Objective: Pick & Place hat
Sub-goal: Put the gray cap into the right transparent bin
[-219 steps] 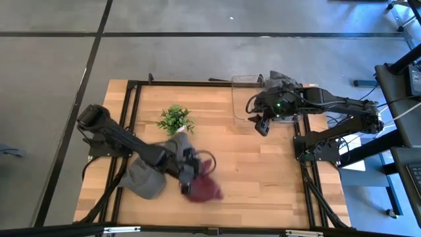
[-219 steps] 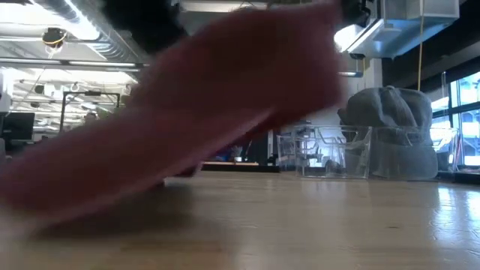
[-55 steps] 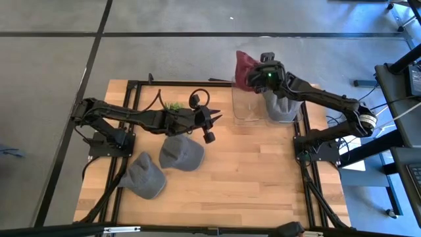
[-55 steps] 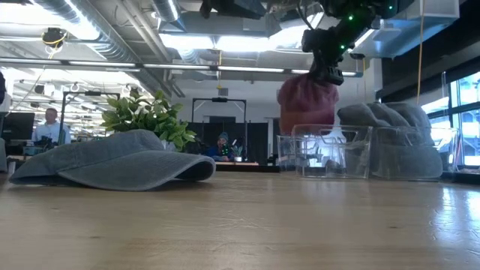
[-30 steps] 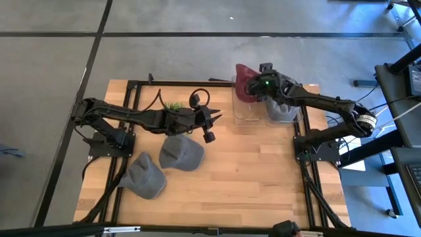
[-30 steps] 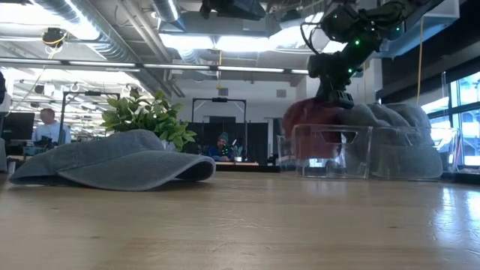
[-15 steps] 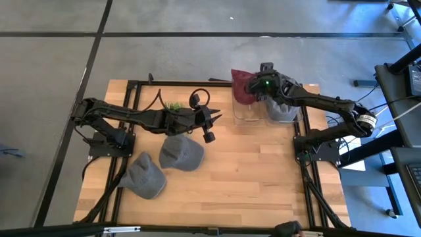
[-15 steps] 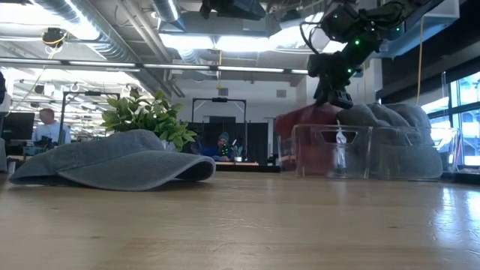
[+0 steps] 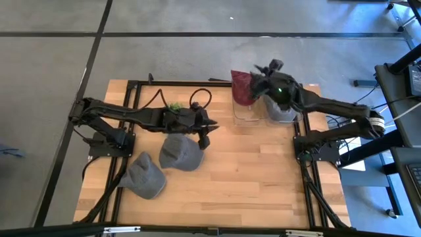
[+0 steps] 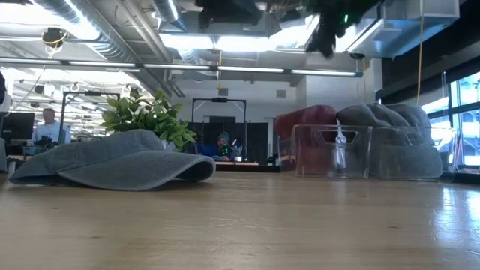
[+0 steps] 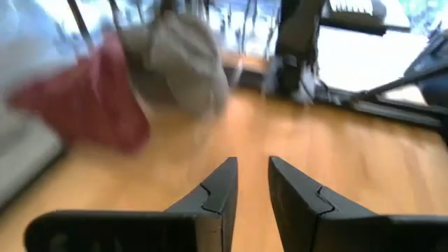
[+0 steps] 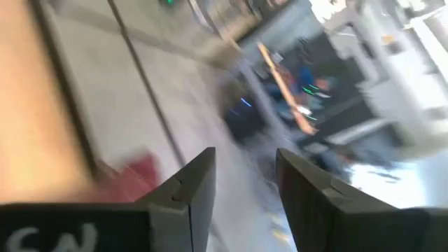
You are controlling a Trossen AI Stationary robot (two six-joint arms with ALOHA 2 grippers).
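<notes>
The maroon hat [image 9: 242, 89] lies in the clear bin [image 9: 247, 119] at the table's far right, next to a grey hat [image 9: 283, 110] in the same bin; both show through the bin wall [image 10: 330, 151]. My right gripper [image 9: 268, 66] hangs open above the bin, clear of the maroon hat [image 10: 304, 120]. My left gripper [image 9: 203, 135] is open near the table's middle, well above the far right edge of a grey hat [image 9: 181, 153] that rests brim-down on the wood. A second grey hat [image 9: 145, 176] lies nearer the left front.
A small potted plant [image 9: 174, 106] stands beside the left arm's wrist, behind the grey hat [image 10: 112, 159]. Bare wood spreads over the right and near parts of the table [image 9: 263, 178]. People stand far off in the room behind.
My right gripper lowered the maroon hat into the bin, let go and rose up and away; the hat now rests in the bin. My left gripper rose and moved away from the near edge, toward the far side.
</notes>
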